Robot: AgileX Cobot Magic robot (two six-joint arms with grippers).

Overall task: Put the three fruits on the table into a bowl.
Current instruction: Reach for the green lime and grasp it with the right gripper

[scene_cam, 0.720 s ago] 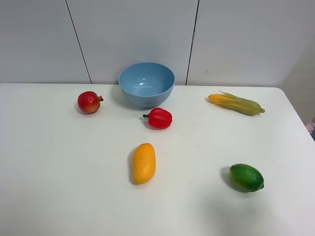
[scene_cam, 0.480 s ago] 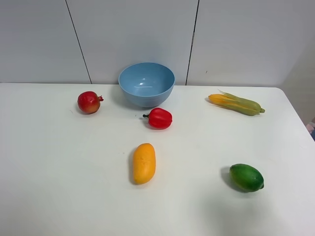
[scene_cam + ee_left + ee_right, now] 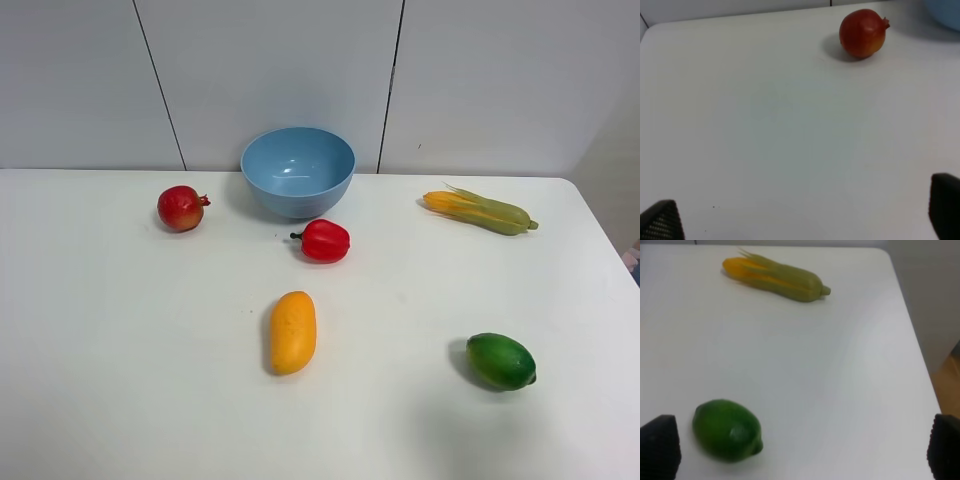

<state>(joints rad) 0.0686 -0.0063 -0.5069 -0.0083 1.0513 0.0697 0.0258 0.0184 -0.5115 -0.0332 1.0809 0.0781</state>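
A: Where are the fruits?
B: All on the desk [image 3: 120, 350], none in the bowl [image 3: 298, 170]: pomegranate [image 3: 181, 208] left of it, mango [image 3: 293, 332] mid-desk, green fruit [image 3: 500, 361] near the right hand [image 3: 802, 447].
A: Hands?
B: That one and the left hand [image 3: 802, 215] are spread wide, empty. The skins look glossy, likely slippery, so grip across the widest middle.

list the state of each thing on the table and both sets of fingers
bowl: upright, empty
pomegranate: resting on the table, outside the bowl
mango: lying flat on the table, outside the bowl
green fruit: lying on the table, not grasped
bell pepper: on its side, near the bowl
corn cob: lying on the table
left fingers: apart, holding nothing
right fingers: apart, holding nothing
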